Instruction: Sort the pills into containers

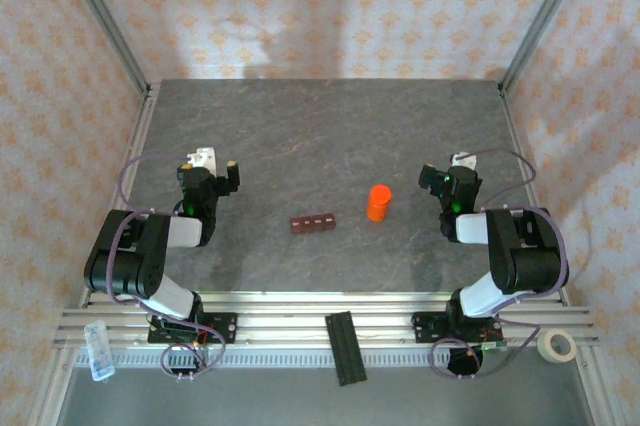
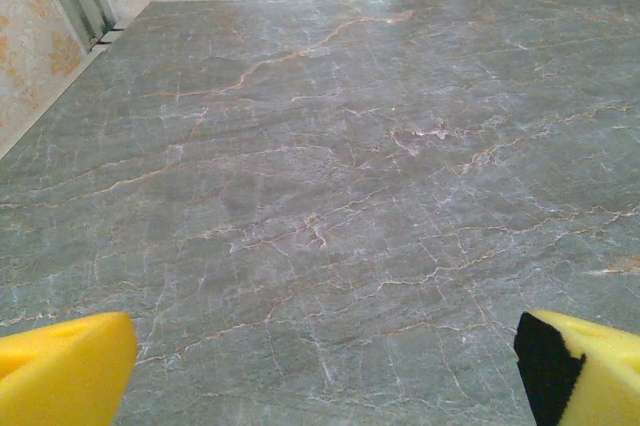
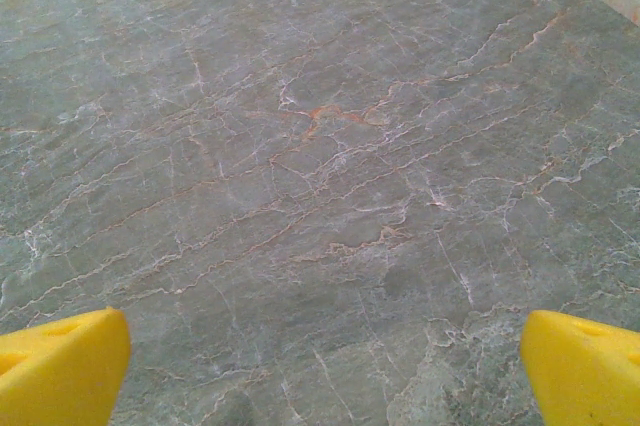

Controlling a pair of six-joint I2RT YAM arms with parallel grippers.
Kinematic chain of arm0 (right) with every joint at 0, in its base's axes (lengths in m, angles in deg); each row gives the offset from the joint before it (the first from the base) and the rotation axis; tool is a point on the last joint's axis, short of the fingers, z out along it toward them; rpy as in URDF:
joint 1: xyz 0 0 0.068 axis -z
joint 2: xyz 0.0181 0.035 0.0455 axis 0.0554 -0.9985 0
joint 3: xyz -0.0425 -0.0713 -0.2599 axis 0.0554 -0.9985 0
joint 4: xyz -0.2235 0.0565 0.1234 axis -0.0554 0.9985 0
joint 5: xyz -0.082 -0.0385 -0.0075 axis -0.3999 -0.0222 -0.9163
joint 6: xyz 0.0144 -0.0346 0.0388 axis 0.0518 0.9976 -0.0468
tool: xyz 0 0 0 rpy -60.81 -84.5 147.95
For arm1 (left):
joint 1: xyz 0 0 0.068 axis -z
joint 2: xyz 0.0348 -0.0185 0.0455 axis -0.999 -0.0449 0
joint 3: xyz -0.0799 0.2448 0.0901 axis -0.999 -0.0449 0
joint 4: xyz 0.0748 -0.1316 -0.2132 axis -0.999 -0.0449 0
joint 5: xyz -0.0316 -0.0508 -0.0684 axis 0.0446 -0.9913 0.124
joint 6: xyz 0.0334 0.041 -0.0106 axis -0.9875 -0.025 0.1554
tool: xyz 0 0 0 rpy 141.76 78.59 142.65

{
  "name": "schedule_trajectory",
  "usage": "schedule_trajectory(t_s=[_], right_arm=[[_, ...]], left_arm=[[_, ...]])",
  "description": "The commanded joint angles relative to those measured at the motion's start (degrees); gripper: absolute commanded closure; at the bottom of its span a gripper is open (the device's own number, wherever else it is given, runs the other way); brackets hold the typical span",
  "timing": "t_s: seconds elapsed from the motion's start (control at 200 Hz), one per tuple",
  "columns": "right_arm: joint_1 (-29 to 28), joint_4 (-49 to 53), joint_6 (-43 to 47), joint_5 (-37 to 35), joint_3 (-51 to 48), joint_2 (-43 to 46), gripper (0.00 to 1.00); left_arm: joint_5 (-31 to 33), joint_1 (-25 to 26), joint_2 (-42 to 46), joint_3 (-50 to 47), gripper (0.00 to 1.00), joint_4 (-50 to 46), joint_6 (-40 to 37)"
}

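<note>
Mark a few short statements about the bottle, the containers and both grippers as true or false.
1. The bottle stands upright, to the right of the containers. True.
2. The left gripper holds the containers. False: its fingers are spread wide over bare table, with nothing between them.
3. The bottle touches the containers. False: a gap of table lies between them.
4. The right gripper is open. True.
</note>
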Motion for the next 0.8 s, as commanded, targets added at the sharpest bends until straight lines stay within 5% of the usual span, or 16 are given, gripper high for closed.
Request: schedule_trajectory(t_s=[0.0, 0.32, 0.611, 0.796], right_arm=[[0.27, -1.71, 0.70, -0.43, 0.54, 0.97, 0.00], [0.29, -1.88, 0.16, -0.99, -0.01, 2.22, 0.00], [0.29, 18.02, -2.46, -7.05, 8.13, 11.01, 0.00], [0.39, 34.16, -16.74, -16.42, 16.85, 13.95, 0.00]], left_arm=[[-0.41, 0.06, 0.18, 0.07, 0.00, 0.12, 0.79], [-2.23, 0.05, 0.43, -0.50, 0.00, 0.94, 0.08], [1.08, 0.41, 6.91, 3.37, 0.00, -10.79, 0.83], [4.21, 0.61, 13.98, 6.61, 0.00, -19.55, 3.31]])
